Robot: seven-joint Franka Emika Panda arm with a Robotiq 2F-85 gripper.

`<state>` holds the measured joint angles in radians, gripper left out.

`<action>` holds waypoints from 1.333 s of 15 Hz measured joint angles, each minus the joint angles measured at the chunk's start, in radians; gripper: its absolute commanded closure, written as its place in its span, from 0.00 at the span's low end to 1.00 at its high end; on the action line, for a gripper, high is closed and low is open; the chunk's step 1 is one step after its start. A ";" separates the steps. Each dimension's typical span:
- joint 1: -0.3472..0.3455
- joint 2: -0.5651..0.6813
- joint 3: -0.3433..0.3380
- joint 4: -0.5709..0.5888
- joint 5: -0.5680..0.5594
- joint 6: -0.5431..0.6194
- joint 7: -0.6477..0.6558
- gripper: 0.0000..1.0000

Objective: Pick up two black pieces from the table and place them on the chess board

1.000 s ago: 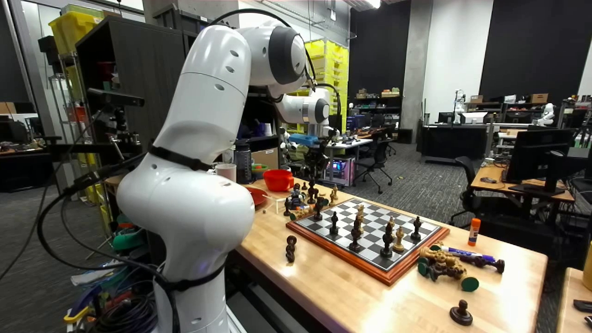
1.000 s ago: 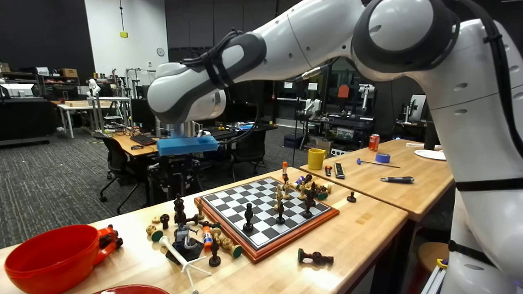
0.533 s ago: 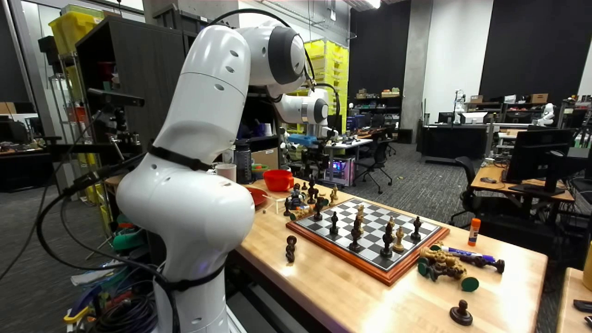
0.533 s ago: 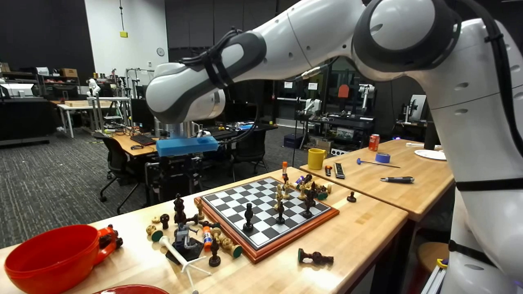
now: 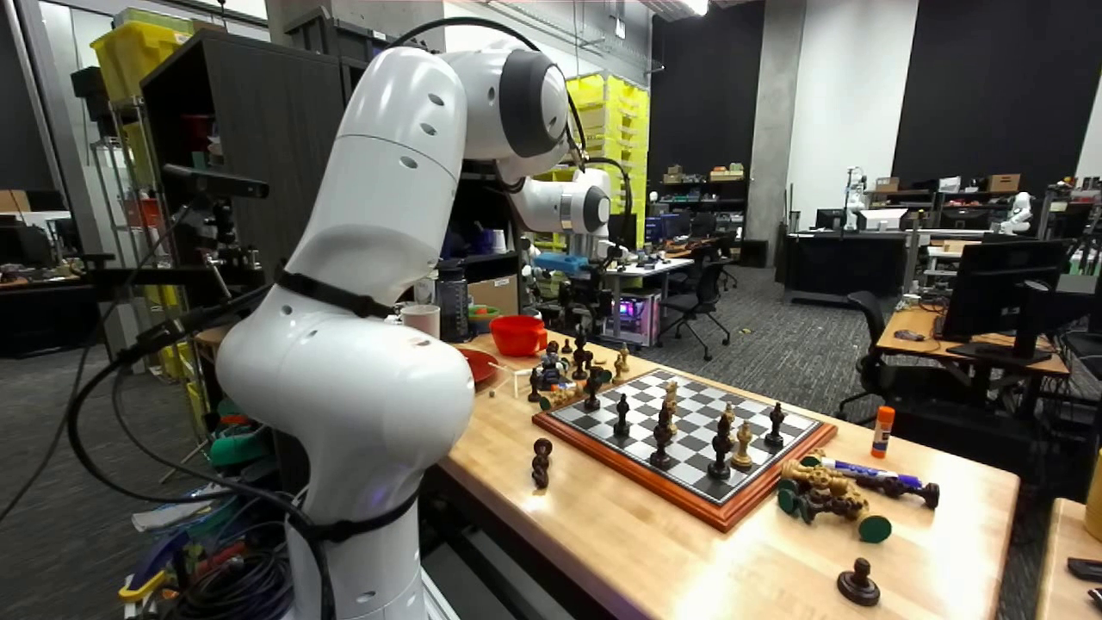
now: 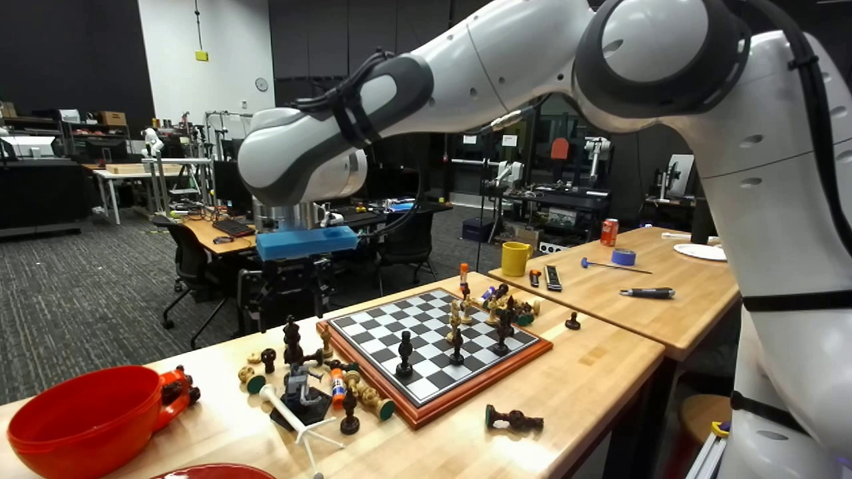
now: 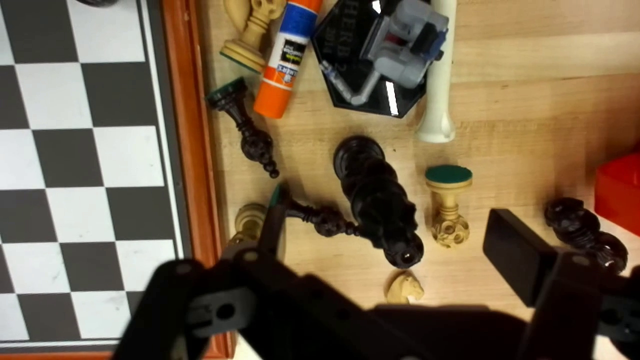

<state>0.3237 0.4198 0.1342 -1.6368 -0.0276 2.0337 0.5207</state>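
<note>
The gripper (image 7: 395, 237) is spread wide, nothing pinched. The tall black piece (image 7: 378, 200), probably wanted next, is stood upright on the table (image 7: 525, 115); in the wrist view its base is seen toward eleven o'clock from the gap's middle.

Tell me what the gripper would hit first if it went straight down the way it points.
Most likely the tall black chess piece standing on the table: in the wrist view it shows between the fingers of the open gripper. Depth is unclear, so its top might slip between them.
</note>
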 measured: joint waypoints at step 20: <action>0.011 -0.061 0.016 0.005 -0.004 -0.010 -0.023 0.93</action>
<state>0.3350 0.3590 0.1503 -1.6318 -0.0312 2.0237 0.4973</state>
